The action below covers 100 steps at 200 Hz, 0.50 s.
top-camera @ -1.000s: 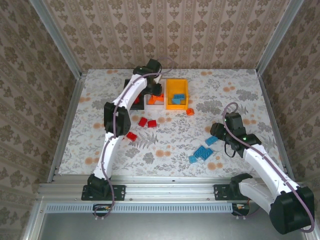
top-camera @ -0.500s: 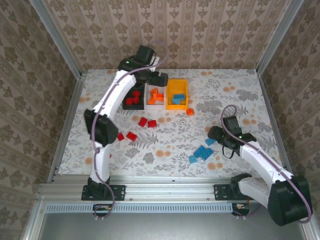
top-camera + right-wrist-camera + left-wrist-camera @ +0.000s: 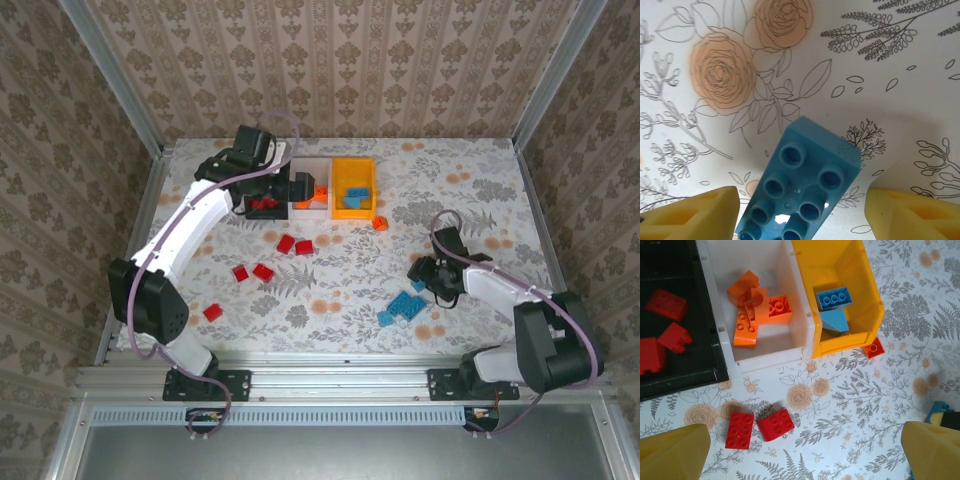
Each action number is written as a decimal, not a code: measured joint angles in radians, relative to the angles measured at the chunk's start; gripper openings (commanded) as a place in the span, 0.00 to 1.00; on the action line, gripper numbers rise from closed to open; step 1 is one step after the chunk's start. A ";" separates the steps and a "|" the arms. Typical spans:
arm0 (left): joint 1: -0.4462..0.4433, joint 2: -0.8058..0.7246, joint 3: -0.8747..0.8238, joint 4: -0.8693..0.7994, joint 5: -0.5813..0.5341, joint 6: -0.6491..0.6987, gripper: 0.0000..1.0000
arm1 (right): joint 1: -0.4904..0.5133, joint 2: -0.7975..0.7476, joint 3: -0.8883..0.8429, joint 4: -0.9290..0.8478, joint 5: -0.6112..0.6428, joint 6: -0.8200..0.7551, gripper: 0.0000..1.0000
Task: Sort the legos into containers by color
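SORTING IN PROGRESS: A flower-patterned surface point(image 3: 340, 270) is shown with three bins lined up side by side at its far end. The left arm point(image 3: 190, 230) is stretched out towards them, while the right arm point(image 3: 500, 290) is bent low at the right. Red bricks point(image 3: 665, 305) are seen in the black bin point(image 3: 715, 355), orange bricks point(image 3: 757, 310) in the white bin point(image 3: 765, 357), and light blue bricks point(image 3: 834, 296) in the orange-yellow bin point(image 3: 840, 342). The left pincer point(image 3: 800, 455) is held wide apart and empty above a loose red pair point(image 3: 760, 426) lying in front of the white bin. The right pincer point(image 3: 802, 215) is spread astride a light blue brick point(image 3: 800, 190) lying studs-up on the surface, with a gap visible at one finger. A blue cluster point(image 3: 403, 307) is seen nearby. A lone orange brick point(image 3: 873, 347) lies just beside the orange-yellow bin.
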 measured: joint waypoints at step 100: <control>0.084 -0.083 -0.157 0.104 0.052 -0.020 1.00 | 0.100 0.228 0.240 -0.250 0.139 -0.027 0.50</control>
